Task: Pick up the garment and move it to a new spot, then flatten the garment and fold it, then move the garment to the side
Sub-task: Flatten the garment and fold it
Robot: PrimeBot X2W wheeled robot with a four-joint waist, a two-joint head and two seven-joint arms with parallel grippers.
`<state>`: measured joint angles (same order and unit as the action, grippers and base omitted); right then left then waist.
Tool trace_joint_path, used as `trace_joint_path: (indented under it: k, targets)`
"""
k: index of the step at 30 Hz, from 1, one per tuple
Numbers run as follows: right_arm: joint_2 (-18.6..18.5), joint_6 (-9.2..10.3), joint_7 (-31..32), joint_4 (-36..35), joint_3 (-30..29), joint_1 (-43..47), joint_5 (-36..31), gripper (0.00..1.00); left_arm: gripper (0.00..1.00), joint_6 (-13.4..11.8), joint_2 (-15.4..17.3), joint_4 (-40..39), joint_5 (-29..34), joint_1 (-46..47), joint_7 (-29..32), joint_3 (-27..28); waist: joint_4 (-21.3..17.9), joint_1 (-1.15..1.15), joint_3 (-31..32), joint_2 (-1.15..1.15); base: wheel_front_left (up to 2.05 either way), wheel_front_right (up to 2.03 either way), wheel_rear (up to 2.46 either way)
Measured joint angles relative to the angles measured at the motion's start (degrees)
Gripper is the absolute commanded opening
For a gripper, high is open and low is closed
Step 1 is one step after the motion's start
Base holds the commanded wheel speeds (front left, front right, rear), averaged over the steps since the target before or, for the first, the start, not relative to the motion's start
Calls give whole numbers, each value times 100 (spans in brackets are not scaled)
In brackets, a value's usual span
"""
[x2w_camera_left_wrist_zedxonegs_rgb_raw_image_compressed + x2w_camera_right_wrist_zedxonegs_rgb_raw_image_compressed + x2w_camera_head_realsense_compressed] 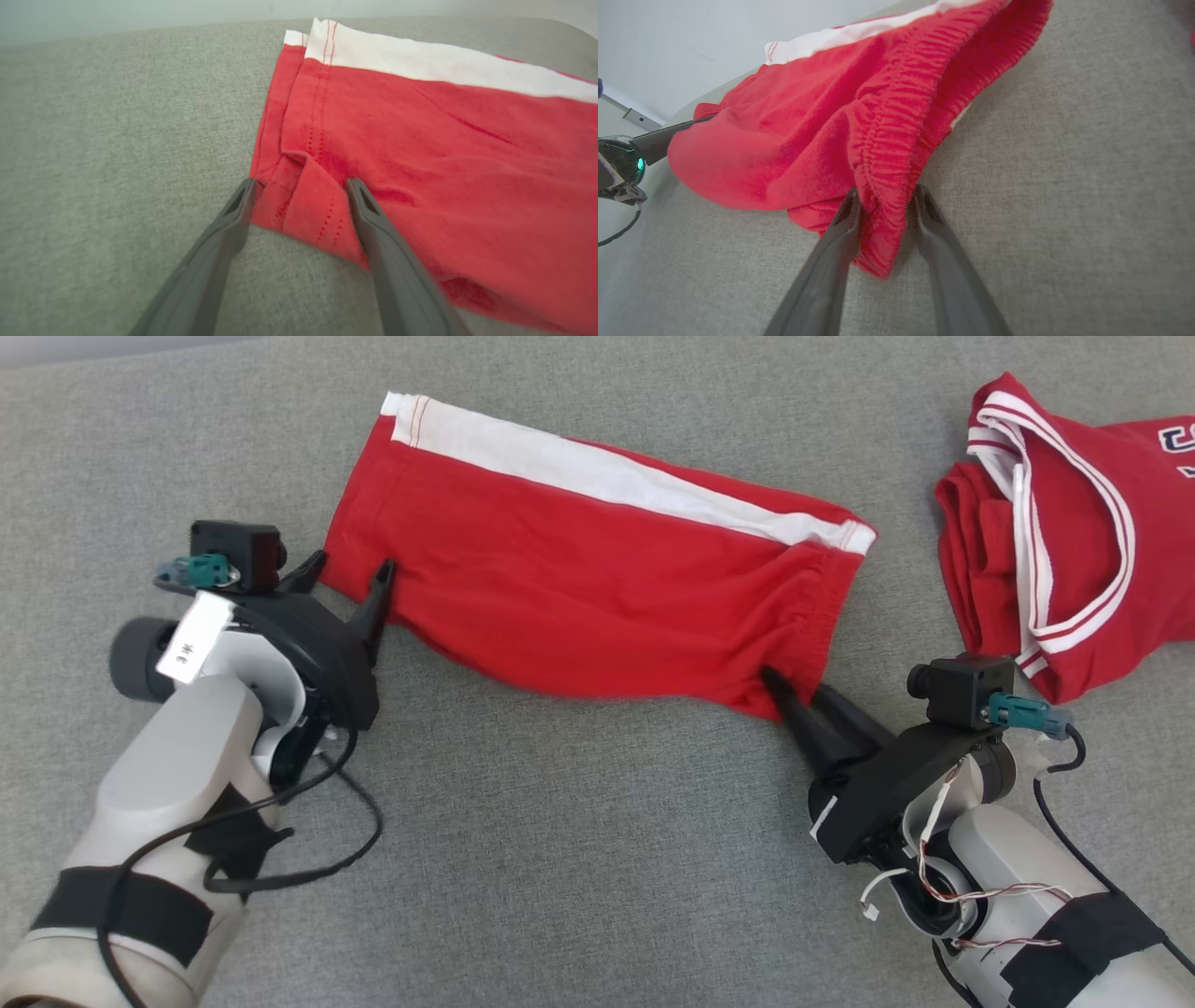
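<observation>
I have the red cotton shorts with a broad white side stripe (579,579) lying folded lengthwise on the grey woven fabric surface (579,821). The white stripe (616,476) runs along their far edge.

The left gripper (351,563) is at the shorts' hem end, at the near corner. Its two dark fingers are spread apart. In the left wrist view the gripper (300,184) straddles that corner of the shorts (420,163). One finger rests on the bare grey surface just outside the hem, and the other lies on the red cloth. A small flap of hem is turned up between them. Nothing is pinched there.

The right gripper (794,683) is at the opposite end, at the near corner of the gathered elastic waistband (826,607). From the right wrist camera I see its fingers (886,192) drawn in on either side of the ribbed waistband (896,140), with the bunched cloth squeezed between them. That corner of the shorts (808,126) sits slightly raised off the surface.

Beyond the waistband end, well apart from the shorts, lies a crumpled red jersey with white-striped trim (1055,541).
</observation>
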<state>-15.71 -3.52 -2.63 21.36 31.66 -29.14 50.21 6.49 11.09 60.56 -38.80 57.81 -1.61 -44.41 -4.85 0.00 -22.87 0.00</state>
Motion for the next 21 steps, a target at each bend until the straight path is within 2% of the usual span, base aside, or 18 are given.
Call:
trace_joint_path:
  k: [1, 2, 3, 4, 21]
  targets:
    - [0, 0, -21, 23, 0, -1, -1, 0, 85, -29, -56, 42, -120, 1, 0, 66, 8, 0, -7, 0, 0, 0, 0]
    - [0, -1, -41, 52, 7, -9, -8, 0, 40, -41, -73, 71, -135, 3, -21, 59, 18, 0, -12, 0, 0, 0, 0]
    - [0, -1, -41, 66, 12, -26, -9, 0, 2, -40, -70, 103, -132, 11, -41, 54, 24, 0, -17, 0, 0, 0, 0]
    - [0, -1, -42, 78, 20, -50, -12, 0, 0, -40, -71, 130, -124, 13, -44, 36, 29, 0, -19, 0, 0, 0, 0]
    - [-15, -155, -154, 450, 29, -74, -35, 0, 0, 9, -287, 520, -169, -133, -355, 64, 126, 0, 200, 0, 0, 0, 0]
